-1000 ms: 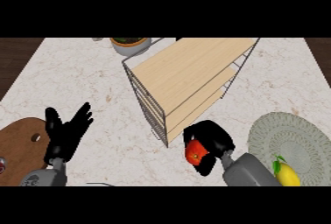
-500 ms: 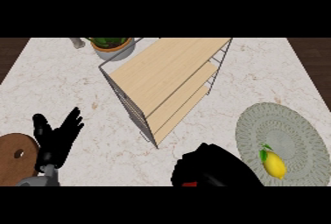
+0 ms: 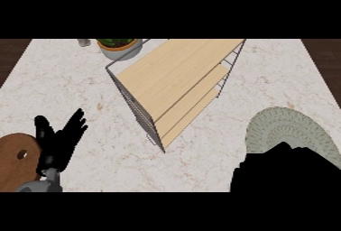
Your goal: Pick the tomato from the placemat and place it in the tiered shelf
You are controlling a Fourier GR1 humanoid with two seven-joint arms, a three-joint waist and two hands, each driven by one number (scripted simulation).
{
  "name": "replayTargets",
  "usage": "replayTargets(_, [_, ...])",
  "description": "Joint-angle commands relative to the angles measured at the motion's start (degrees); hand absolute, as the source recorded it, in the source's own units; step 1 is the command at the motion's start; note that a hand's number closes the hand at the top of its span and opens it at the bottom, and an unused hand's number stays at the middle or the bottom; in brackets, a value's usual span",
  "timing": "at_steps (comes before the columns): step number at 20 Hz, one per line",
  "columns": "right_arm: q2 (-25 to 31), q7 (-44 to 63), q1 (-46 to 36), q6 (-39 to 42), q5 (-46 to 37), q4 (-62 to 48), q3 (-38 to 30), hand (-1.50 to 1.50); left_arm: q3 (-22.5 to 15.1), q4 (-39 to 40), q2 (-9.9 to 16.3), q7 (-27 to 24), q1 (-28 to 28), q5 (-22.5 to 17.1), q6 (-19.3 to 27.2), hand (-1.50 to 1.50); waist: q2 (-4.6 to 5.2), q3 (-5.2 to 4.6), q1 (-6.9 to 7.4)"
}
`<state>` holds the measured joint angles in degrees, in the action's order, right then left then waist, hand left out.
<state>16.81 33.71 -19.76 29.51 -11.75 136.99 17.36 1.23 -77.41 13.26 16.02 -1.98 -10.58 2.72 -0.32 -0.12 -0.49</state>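
The tiered shelf [image 3: 177,85], pale wood boards in a thin wire frame, stands slanted at the counter's middle. The round grey-green placemat [image 3: 283,126] lies at the right. My right hand [image 3: 286,169] rises over the placemat's near part as a large black shape close to the view. It stays curled round the tomato, which is hidden behind it. This hand is to the right of the shelf's near corner and nearer to me, not touching it. My left hand [image 3: 60,142] rests open at the lower left, fingers up.
A brown wooden cutting board [image 3: 16,162] lies at the lower left edge beside the left hand. A potted plant [image 3: 120,45] and a small jar [image 3: 83,42] stand at the far edge behind the shelf. Dark floor borders the marble counter on both sides.
The right hand, shut on the tomato, has lifted toward the view and now hides both the tomato and the lemon on the placemat. The left hand stays as it was.
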Motion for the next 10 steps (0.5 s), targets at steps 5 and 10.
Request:
replayTargets(5, [-1.18, 22.14, -25.83, -1.51, 17.01, -6.89, -12.85, 1.5, 0.73, 1.19, 0.07, -0.1, -1.16, 0.56, -0.07, 0.0, 0.06, -0.06, 0.73])
replayTargets(10, [0.43, 20.04, -37.63, -3.65, 17.74, -21.16, -18.96, 1.5, 0.21, 2.03, -1.16, -0.87, -1.12, 1.06, -0.26, 0.0, 0.25, 0.04, 0.98])
